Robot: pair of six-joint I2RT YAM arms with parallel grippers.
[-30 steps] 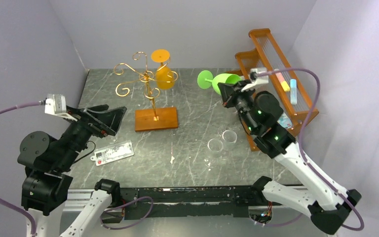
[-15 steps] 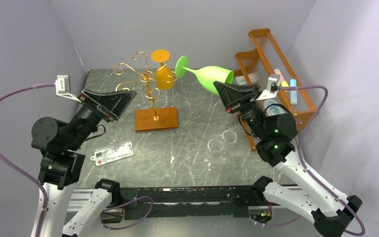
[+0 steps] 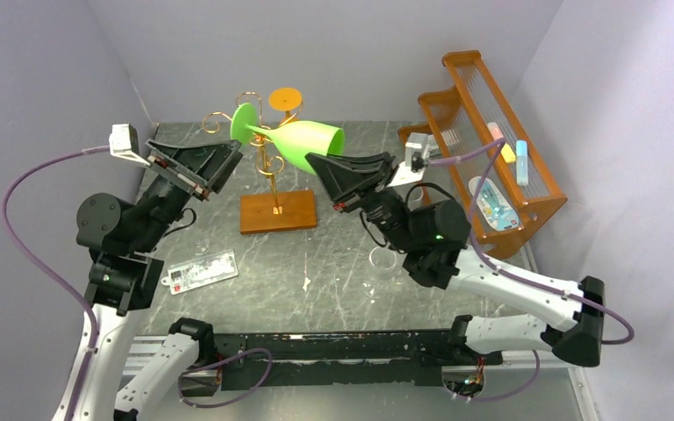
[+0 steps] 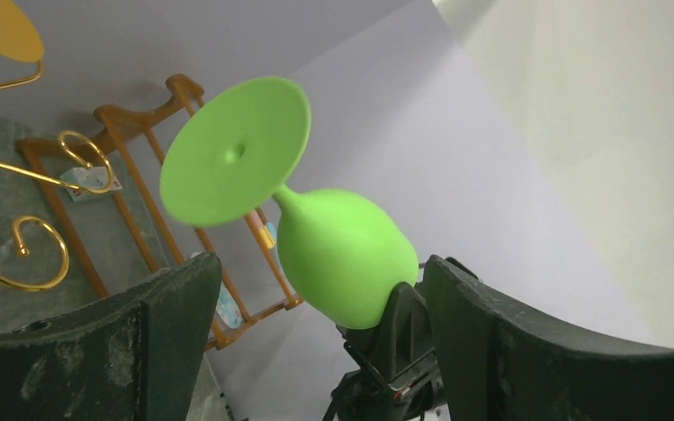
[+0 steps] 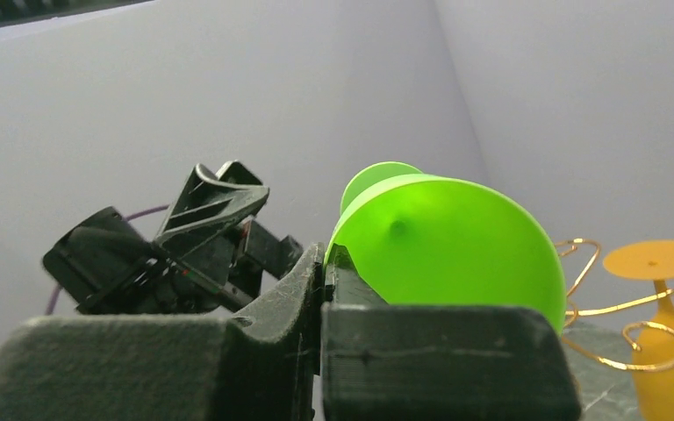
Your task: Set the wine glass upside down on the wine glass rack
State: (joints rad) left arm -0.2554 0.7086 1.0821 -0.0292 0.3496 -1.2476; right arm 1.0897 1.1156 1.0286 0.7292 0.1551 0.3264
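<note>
room: pale purple walls on three sides, with a dark grey marbled bench (image 3: 342, 263) below.
green glass (image 3: 297, 140): up in the air over the bench, lying almost on its side. its round foot points left and a bit up. its bowl points right.
right pincer (image 3: 326, 174): closed tight on the open end of the green glass bowl. in the right wrist view the two fingers (image 5: 272, 307) are pressed close together, with the green glass right at their tips.
left pincer (image 3: 217, 171): wide open, holding nothing. it is up off the bench, just left of the glass foot and facing it. in the left wrist view the glass shows between the two black fingers (image 4: 171, 316), apart from both.
rack (image 3: 277, 212): a gold wire pole with curly arms on a wooden block, at the back middle of the bench. from above, the glass foot is in front of the top curls. i cannot tell if they touch.
orange glass (image 3: 286, 97): hangs upside down on the rack, foot on top. the green glass hides most of its bowl from above.
shelf (image 3: 491, 132): a big orange one at the back right, with small pink, yellow and blue bits on it.
card (image 3: 200, 270): flat on the bench near the left arm.
cup (image 3: 384, 260): clear, on the bench, partly hidden by the right arm.
</note>
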